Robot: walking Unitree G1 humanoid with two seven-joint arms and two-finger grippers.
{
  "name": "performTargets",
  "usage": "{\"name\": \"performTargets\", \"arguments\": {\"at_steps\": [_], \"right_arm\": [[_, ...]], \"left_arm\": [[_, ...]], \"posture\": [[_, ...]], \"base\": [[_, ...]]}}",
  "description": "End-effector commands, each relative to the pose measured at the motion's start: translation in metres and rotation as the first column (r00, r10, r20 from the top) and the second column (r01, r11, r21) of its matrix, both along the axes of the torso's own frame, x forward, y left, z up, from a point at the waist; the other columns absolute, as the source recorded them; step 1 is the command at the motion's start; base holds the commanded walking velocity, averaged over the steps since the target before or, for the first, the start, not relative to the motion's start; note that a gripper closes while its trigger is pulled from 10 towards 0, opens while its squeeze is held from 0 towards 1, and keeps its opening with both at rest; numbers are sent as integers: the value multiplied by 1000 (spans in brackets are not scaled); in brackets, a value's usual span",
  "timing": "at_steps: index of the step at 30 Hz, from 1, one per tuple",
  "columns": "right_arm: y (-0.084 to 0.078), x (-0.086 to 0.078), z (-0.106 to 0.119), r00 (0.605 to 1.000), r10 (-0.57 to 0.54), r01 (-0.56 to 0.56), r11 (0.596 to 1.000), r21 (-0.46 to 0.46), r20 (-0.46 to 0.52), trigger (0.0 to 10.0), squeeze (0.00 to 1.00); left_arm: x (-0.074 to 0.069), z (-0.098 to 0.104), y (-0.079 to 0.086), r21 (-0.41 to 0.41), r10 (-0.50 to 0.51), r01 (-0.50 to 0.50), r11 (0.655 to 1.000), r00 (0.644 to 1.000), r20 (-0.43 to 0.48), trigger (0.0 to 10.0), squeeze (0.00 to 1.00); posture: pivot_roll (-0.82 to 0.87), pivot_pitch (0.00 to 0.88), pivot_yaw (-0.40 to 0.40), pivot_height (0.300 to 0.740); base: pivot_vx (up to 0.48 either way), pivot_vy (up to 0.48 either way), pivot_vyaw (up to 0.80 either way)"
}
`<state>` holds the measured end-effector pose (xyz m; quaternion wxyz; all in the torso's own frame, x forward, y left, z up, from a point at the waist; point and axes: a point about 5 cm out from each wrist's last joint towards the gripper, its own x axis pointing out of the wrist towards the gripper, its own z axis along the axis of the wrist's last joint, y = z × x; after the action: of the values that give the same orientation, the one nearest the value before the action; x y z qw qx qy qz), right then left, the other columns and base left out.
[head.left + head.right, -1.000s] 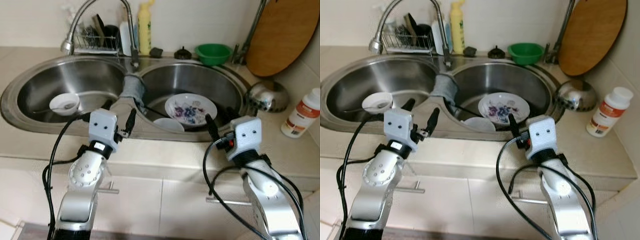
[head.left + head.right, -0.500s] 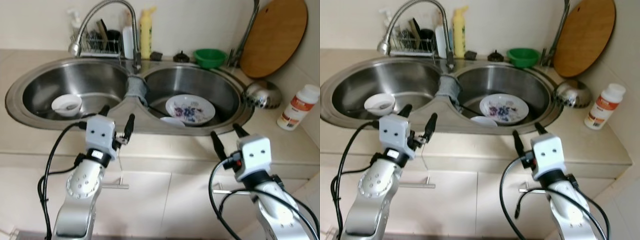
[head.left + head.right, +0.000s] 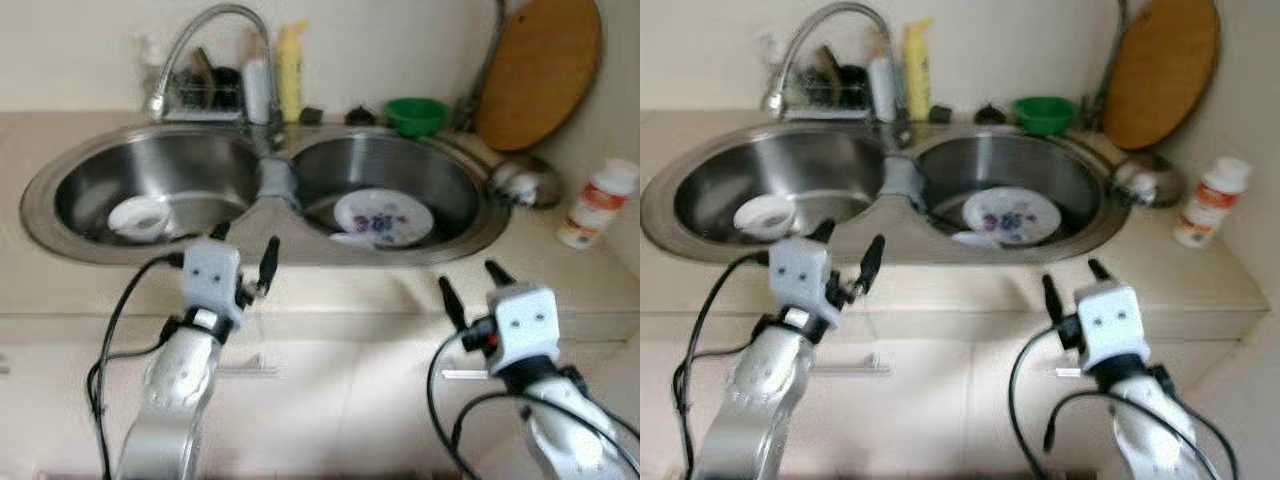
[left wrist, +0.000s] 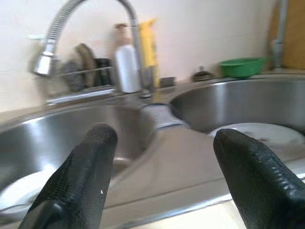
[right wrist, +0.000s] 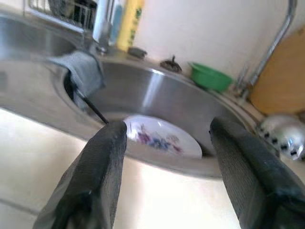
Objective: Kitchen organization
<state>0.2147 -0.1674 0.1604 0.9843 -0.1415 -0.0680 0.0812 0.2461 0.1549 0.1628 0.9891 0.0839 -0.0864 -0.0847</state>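
A double steel sink (image 3: pixel 60 225) is set into the beige counter. The right basin holds a flowered plate (image 3: pixel 383 215) with a small white bowl (image 3: pixel 345 240) at its near edge. A white bowl (image 3: pixel 140 216) lies in the left basin. My left gripper (image 3: pixel 243 248) hovers open over the counter's front edge, just before the divider between the basins. My right gripper (image 3: pixel 470 281) is open and empty, held in front of the counter edge to the right. A grey cloth (image 4: pixel 159 116) hangs over the divider.
A curved tap (image 3: pixel 200 40), a wire rack with utensils (image 3: pixel 205 90), a yellow bottle (image 3: pixel 290 65) and a green bowl (image 3: pixel 417 113) line the back. A round wooden board (image 3: pixel 535 70) leans at the back right, beside a steel bowl (image 3: pixel 520 180) and a white bottle (image 3: pixel 598 203).
The camera has drawn back and the picture is blurred. Both grippers have pulled away from the sink toward the counter's front edge, the right one furthest. Nothing was grasped.
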Motion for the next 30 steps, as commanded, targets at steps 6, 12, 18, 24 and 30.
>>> {"name": "performTargets", "arguments": {"at_steps": [6, 12, 18, 24, 30], "right_arm": [[-6, 0, -2, 999, -41, 40, 999, -22, -8, 10000, 0], [-7, 1, -4, 998, -54, 54, 998, -28, -6, 10000, 0], [-9, 4, -8, 998, -69, 69, 997, -37, -5, 10000, 0], [-8, 5, -7, 998, -69, 69, 997, -32, 9, 10000, 0], [-8, 7, -7, 997, -72, 72, 997, -16, 24, 10000, 0]], "left_arm": [[-2, 4, -9, -10, -17, 17, 1000, 1000, 7, 10000, 0], [-3, 1, -10, -10, -23, 23, 1000, 1000, 1, 10000, 0], [-6, -2, -13, -8, -27, 27, 1000, 1000, -9, 10000, 0], [-6, -1, -13, -4, -31, 31, 1000, 1000, 2, 10000, 0], [-5, 2, -17, 11, -48, 47, 999, 998, 29, 10000, 0]], "posture": [[-6, 0, -35, 740], [-10, 0, -31, 740], [-6, 0, -30, 740], [-3, 0, -32, 740], [-2, 0, -30, 740]], "base": [[0, 293, 0], [0, 292, 0], [0, 291, 0], [0, 291, 0], [0, 292, 0]]}}
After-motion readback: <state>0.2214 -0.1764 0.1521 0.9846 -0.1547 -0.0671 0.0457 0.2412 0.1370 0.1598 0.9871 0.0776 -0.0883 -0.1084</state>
